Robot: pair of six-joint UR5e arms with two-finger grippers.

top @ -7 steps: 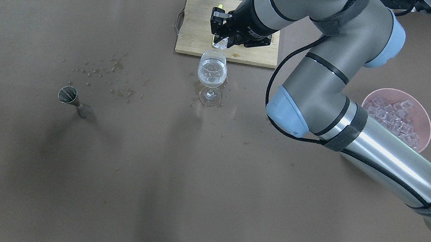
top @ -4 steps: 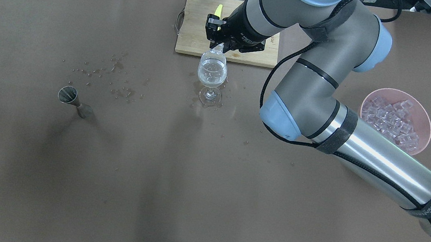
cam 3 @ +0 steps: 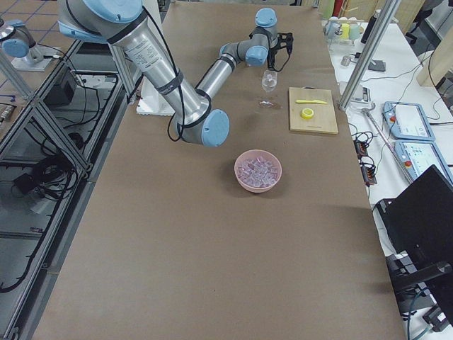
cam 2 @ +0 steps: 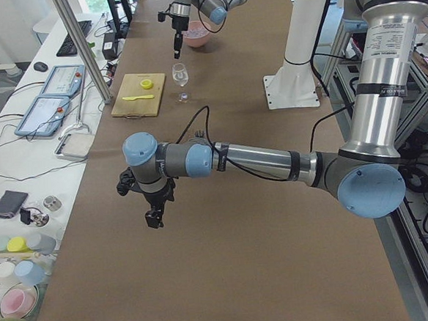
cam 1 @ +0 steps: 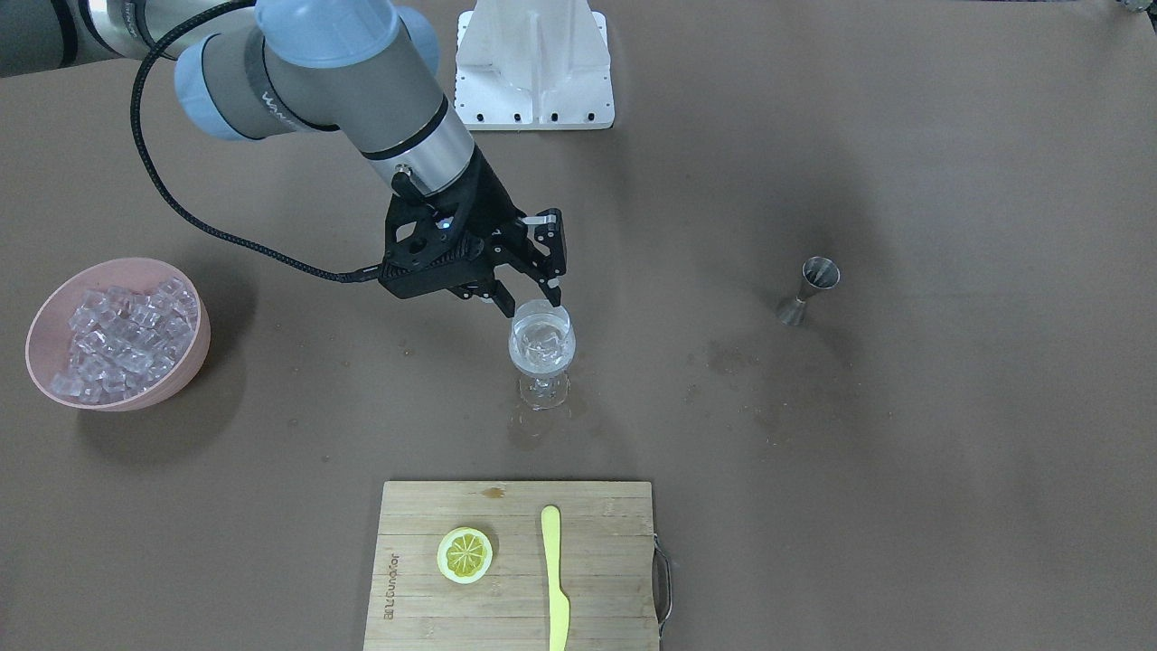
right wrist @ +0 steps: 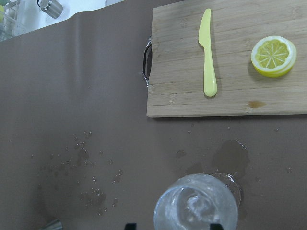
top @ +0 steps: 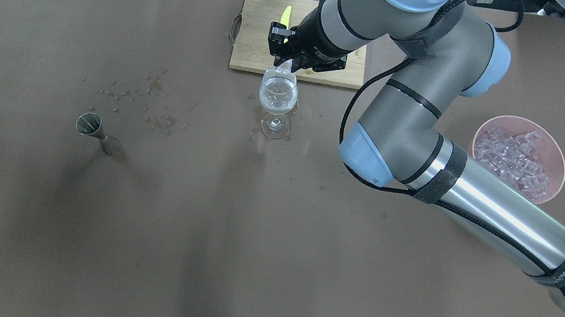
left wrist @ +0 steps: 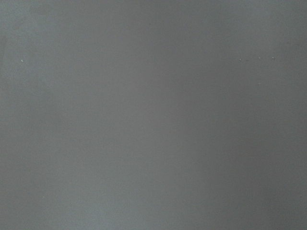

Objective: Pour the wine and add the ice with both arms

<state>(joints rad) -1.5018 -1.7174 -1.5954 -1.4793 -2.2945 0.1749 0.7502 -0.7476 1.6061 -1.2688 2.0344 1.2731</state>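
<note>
**A:** Where does your right gripper [cam 1: 527, 297] stand?

**B:** Just above the wine glass [cam 1: 541, 348], jaws about a third open and gripping nothing.

**A:** And your wine and ice?

**B:** The wine [top: 278, 96] sits in that glass with an ice cube [right wrist: 196, 209]. More ice [cam 1: 117, 339] fills the pink bowl [cam 1: 185, 375], well apart. Your left gripper [cam 2: 154, 215] hangs over the bench [top: 252, 230]; I cannot tell how far open it is.
</note>
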